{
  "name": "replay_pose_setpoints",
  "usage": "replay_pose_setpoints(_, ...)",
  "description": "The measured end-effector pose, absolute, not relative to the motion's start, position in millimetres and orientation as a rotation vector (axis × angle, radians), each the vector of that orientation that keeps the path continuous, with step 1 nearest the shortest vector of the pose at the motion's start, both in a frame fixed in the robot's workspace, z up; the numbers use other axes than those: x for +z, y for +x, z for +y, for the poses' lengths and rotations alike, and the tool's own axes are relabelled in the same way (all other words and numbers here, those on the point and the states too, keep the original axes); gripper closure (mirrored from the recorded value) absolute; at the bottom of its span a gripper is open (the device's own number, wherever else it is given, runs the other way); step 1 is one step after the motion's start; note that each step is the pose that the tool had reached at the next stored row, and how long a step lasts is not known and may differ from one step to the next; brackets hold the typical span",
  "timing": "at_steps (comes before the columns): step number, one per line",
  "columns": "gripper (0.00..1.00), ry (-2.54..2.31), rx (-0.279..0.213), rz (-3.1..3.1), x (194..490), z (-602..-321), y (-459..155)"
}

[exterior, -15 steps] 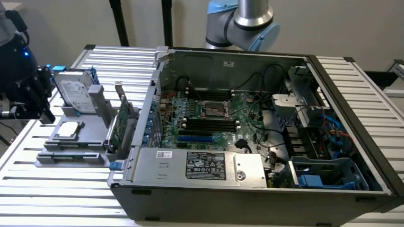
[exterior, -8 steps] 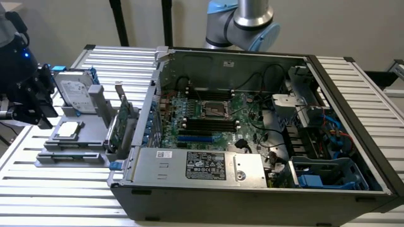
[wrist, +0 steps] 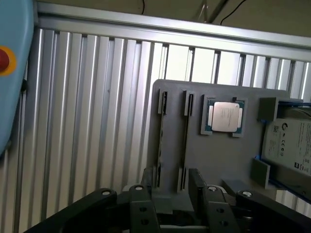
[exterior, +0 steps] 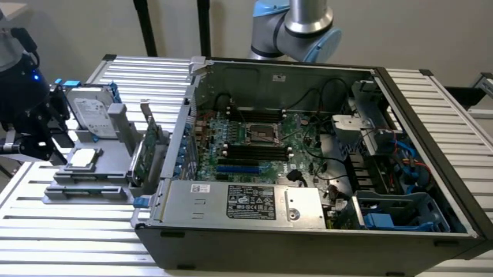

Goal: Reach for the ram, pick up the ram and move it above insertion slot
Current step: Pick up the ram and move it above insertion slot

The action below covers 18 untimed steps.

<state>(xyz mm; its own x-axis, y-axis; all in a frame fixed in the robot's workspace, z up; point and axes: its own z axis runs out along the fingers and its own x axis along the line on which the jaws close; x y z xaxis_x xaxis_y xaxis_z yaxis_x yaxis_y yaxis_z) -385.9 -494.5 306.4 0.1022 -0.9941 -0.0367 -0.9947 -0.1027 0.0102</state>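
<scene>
My gripper (wrist: 171,182) is open, its two dark fingers (wrist: 146,191) standing on either side of the near end of the grey fixture (wrist: 228,160). That fixture has two narrow slots. A thin dark strip stands edge-on in each of them, the ram (wrist: 186,141); its green face is hidden. In the exterior view the gripper (exterior: 43,141) hangs at the far left, over the fixture (exterior: 108,161), apart from the ram. The motherboard's black memory slots (exterior: 254,151) lie inside the open computer case (exterior: 308,236).
On the fixture also sit a silver processor (wrist: 226,116), a hard drive with a white label (wrist: 291,143) and an upright green expansion card (exterior: 150,153). The ribbed metal table (wrist: 87,121) spreads all around. Cables and drive cages crowd the case's right side.
</scene>
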Motion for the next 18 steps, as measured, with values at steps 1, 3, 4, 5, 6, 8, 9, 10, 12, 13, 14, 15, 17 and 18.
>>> replay_pose_setpoints(1, 0.58, -2.319, 0.053, 2.093, 304.6, -494.9, -386.5)
replay_pose_setpoints(3, 0.58, -2.319, 0.053, 2.093, 300.9, -495.5, -387.5)
replay_pose_setpoints(4, 0.58, -2.319, 0.053, 2.093, 299.1, -495.9, -388.1)
replay_pose_setpoints(5, 0.58, -2.320, 0.053, 2.093, 297.3, -496.2, -388.5)
replay_pose_setpoints(6, 0.58, -2.319, 0.053, 2.093, 295.4, -496.4, -388.8)
replay_pose_setpoints(8, 0.58, -2.319, 0.053, 2.093, 291.9, -496.8, -389.1)
replay_pose_setpoints(9, 0.58, -2.319, 0.053, 2.093, 290.0, -496.9, -389.2)
replay_pose_setpoints(10, 0.58, -2.319, 0.053, 2.093, 288.2, -497.0, -389.1)
replay_pose_setpoints(12, 0.58, -2.320, 0.053, 2.093, 284.5, -497.1, -389.1)
replay_pose_setpoints(13, 0.58, -2.320, 0.053, 2.093, 282.7, -497.1, -389.1)
replay_pose_setpoints(14, 0.58, -2.320, 0.053, 2.093, 280.9, -497.1, -389.1)
replay_pose_setpoints(15, 0.58, -2.320, 0.053, 2.093, 279.2, -497.1, -389.1)
replay_pose_setpoints(17, 0.58, -2.320, 0.053, 2.092, 275.5, -497.2, -389.1)
replay_pose_setpoints(18, 0.58, -2.320, 0.053, 2.092, 273.6, -497.3, -389.1)
